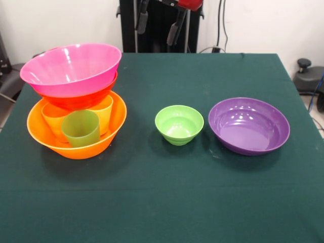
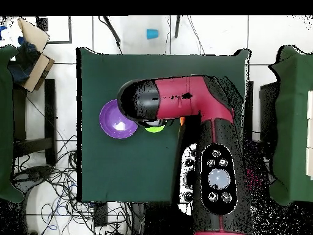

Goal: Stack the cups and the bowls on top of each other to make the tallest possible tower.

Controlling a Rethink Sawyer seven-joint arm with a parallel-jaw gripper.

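At the far edge of the counter (image 1: 162, 202), the claw (image 1: 173, 31) hangs high against the dark pedestal, and it is wide open. The tower (image 1: 76, 101) stands on the left of the counter, nearer than the claw and well apart from it.

The front view shows five bowls and three cups. The large orange bowl (image 1: 76, 147) holds a green cup (image 1: 81, 129), an orange cup (image 1: 53, 119) and a yellow cup (image 1: 105, 114). A red-orange bowl (image 1: 76, 100) rests on the cups, with the pink bowl (image 1: 71, 68) nested in it (tipped slightly). A light green bowl (image 1: 179, 124) and a purple bowl (image 1: 249, 125) sit apart to the right, side by side, not touching.

From overhead, the arm (image 2: 183, 104) hides the tower and most of the green bowl. That view alone shows one blue cup (image 2: 151, 33), on the floor off the counter.
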